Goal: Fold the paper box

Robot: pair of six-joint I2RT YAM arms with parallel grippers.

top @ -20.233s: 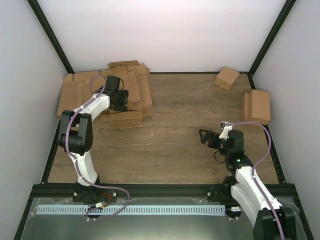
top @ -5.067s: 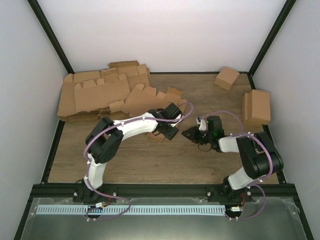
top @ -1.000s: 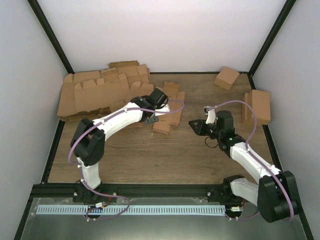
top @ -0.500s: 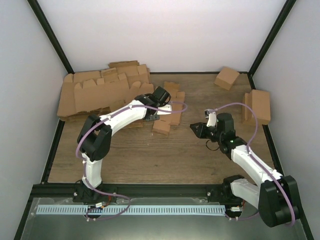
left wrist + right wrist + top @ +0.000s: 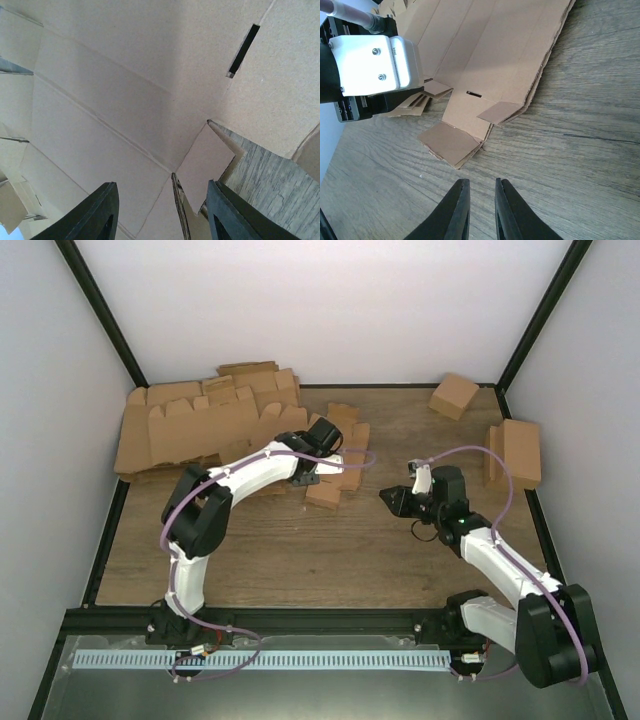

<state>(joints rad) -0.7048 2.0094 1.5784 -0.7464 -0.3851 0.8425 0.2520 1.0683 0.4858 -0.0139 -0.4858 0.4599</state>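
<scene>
Plain brown paper box (image 5: 485,70); grey-brown woodgrain table (image 5: 570,150), possibly laminate.

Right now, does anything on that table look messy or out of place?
Yes. The pile of flat blanks in the far left corner is splayed untidily, and the paper box lies crooked with flaps sticking up. A small box sits tilted by the back wall.
</scene>
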